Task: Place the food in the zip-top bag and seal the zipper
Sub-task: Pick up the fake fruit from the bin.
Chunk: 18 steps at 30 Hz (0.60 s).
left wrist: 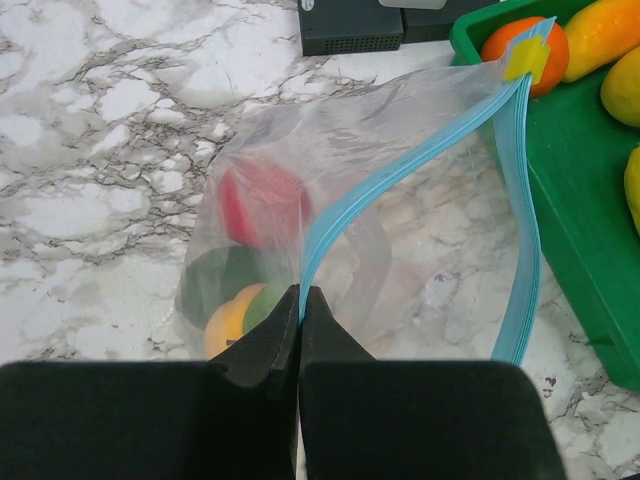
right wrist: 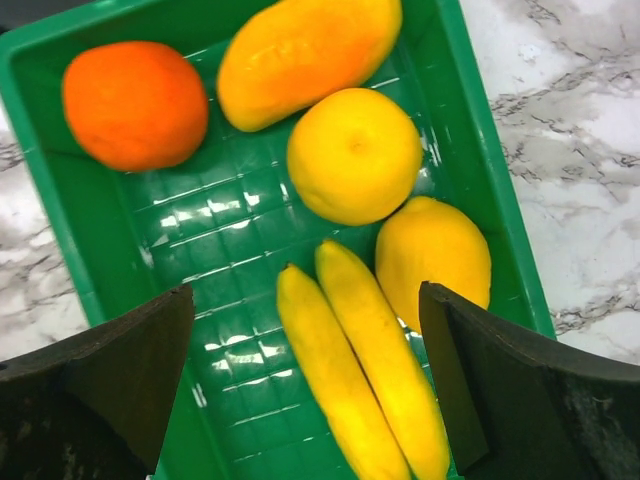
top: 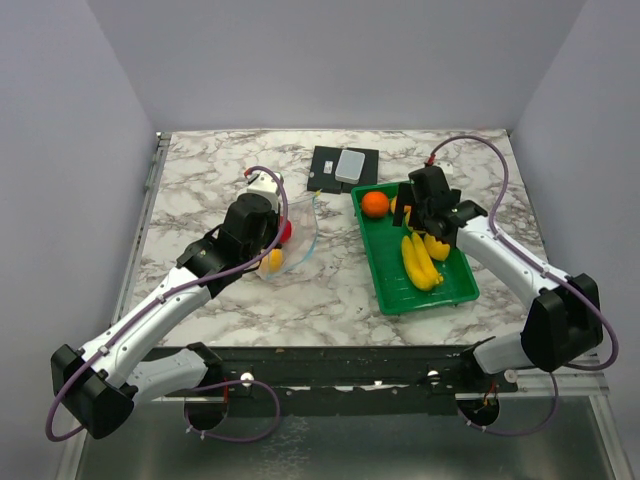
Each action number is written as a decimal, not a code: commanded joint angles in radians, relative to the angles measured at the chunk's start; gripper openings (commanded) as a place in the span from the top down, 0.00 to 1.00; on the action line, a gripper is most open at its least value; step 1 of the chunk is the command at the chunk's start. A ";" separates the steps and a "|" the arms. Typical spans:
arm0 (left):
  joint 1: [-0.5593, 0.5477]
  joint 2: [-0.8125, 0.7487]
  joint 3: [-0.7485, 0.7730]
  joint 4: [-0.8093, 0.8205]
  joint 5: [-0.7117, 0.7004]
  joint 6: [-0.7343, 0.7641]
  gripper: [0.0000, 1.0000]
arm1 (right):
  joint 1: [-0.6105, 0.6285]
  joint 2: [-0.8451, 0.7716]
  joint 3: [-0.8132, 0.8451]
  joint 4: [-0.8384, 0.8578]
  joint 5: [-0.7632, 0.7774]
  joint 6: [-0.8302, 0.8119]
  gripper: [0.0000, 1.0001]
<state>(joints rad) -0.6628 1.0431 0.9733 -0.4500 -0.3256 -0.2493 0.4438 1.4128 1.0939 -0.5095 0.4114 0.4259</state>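
The clear zip-top bag (left wrist: 420,210) lies on the marble with its mouth gaping toward the tray. My left gripper (left wrist: 300,292) is shut on the near lip of its light-blue zipper (left wrist: 400,172). Inside the bag are a red fruit (left wrist: 262,200), a green one (left wrist: 222,278) and an orange-yellow one (left wrist: 226,325). My right gripper (right wrist: 305,292) hangs open over the banana bunch (right wrist: 360,380), touching nothing. An orange (right wrist: 133,103), an elongated orange-yellow fruit (right wrist: 308,55) and two yellow round fruits (right wrist: 354,155) also lie in the tray.
The green tray (top: 455,292) sits right of centre, beside the bag (top: 303,235). Two black boxes with a small pale box on top stand at the back, just beyond the tray. Walls close in on three sides.
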 commanded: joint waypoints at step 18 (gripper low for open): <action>0.003 0.001 -0.012 0.019 0.025 0.005 1.00 | -0.180 0.230 0.056 0.145 -0.103 -0.028 0.03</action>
<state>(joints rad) -0.6628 1.0435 0.9730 -0.4500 -0.3244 -0.2493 0.2893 1.6085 1.1080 -0.4076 0.3466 0.4164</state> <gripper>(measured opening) 0.005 0.985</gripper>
